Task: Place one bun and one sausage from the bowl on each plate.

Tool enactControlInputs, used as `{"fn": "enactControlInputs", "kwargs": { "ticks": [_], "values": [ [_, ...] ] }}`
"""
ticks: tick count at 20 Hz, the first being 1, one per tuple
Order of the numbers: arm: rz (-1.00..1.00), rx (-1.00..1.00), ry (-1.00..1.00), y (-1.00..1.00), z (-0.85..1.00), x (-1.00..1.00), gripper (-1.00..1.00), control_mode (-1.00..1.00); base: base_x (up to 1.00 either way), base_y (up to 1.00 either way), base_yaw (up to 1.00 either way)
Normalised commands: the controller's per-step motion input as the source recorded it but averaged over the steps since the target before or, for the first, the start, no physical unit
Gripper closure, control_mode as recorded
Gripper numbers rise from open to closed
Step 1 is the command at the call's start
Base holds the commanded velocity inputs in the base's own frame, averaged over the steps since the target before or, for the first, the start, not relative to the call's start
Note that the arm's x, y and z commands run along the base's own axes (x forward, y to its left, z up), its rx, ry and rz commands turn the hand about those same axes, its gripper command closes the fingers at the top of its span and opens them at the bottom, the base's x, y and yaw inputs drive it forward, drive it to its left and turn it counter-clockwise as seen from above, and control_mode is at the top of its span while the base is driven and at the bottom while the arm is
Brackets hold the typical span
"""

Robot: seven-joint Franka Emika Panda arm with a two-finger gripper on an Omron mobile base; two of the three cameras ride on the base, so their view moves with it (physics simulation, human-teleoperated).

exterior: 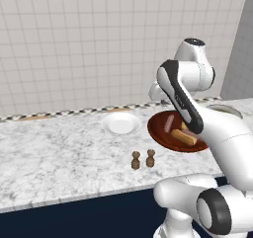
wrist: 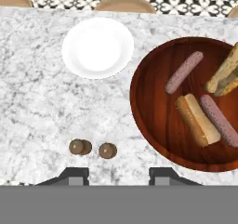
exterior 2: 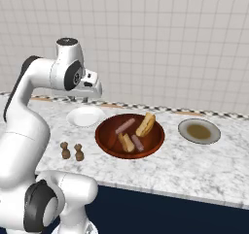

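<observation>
Gripper [wrist: 118,175] tips were seen at the bottom of the hand view, spread apart with nothing between them, high above the marble surface [wrist: 37,111]. From there the bowl [wrist: 148,121] lay toward two o'clock, holding two sausages and two buns; the nearest bun [wrist: 197,119] had its long axis running eleven to five. The plate [wrist: 97,47] sat bare at eleven o'clock, just beside the bowl. Two small brown shakers [wrist: 93,148] stood directly ahead of the tips.

From the left base view, the bowl [exterior: 160,136] was partly hidden by the arm, the plate [exterior: 121,123] at its nine o'clock.

From the right base view, open surface lay around the bowl [exterior 2: 104,141]; a second, brownish dish [exterior 2: 199,131] sat at its three o'clock.
</observation>
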Motion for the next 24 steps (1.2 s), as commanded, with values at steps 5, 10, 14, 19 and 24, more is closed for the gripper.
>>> {"fn": "enactControlInputs", "kwargs": {
  "ticks": [5, 10, 14, 19, 24],
  "values": [
    [-0.20, 0.01, 0.09, -0.71, -0.36, 0.00, -1.00, -1.00, 0.00, 0.00, 0.00],
    [-0.28, -0.01, 0.32, -0.92, -0.44, 0.19, -1.00, -1.00, 0.00, 0.00, 0.00],
    [0.35, -0.17, 0.28, -0.37, -0.93, 0.35, -1.00, -1.00, 0.00, 0.00, 0.00],
    [0.20, -0.11, 0.10, -0.11, -0.50, 0.10, -1.00, -1.00, 0.00, 0.00, 0.00],
    [0.07, 0.00, 0.00, 0.00, -0.49, 0.19, -1.00, -1.00, 0.00, 0.00, 0.00]
  ]
}}
